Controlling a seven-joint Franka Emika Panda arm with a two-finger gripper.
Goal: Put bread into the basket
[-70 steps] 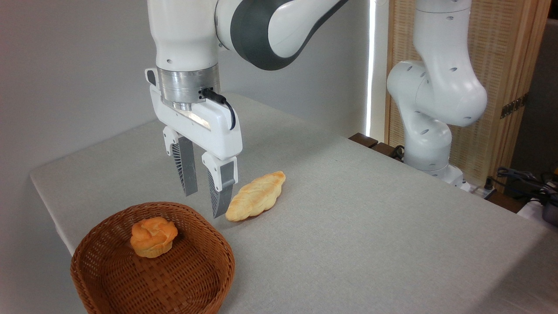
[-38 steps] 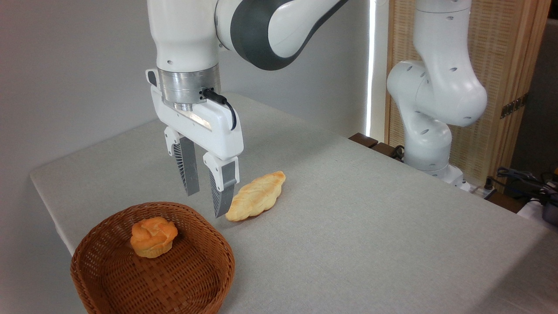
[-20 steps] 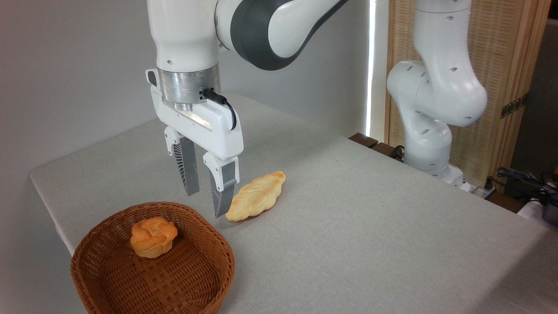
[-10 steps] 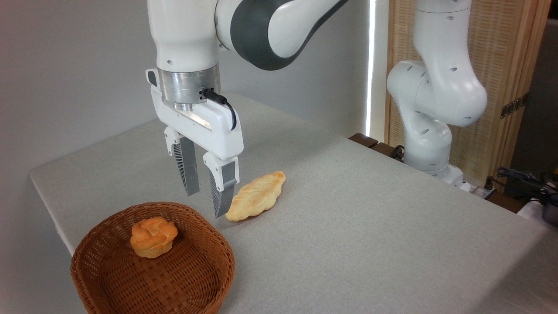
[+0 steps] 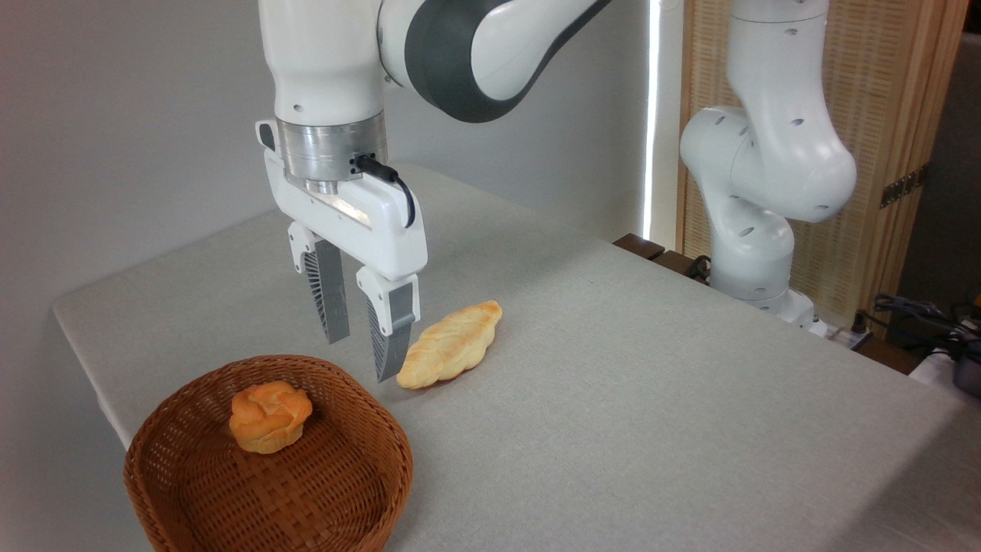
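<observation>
Closest to the camera sits the basket (image 5: 191,491), reddish-brown wicker, round and shallow, right at the near left corner of the table (image 5: 651,399), and inside it, toward the back, a small round orange bun (image 5: 269,416) rests on the weave. Just past the basket's far rim, my gripper (image 5: 363,359) hangs point-down above the grey cloth, fingers spread with a clear gap between them and nothing in that gap. My right-hand fingertip (image 5: 387,369) appears just beside the near pointed end of the bread (image 5: 451,344); whether it touches, I can't tell from here. The bread itself lies flat on the table, long, pale golden and braided, angled from near-left to far-right, outside the basket and beside it. Farther back on the right, my white arm base (image 5: 755,245) rises at the table's edge, with dark cables (image 5: 916,314) trailing off to the side and a slatted wooden screen (image 5: 881,115) behind. No brand marks, labels or writing show up legibly on anything.
</observation>
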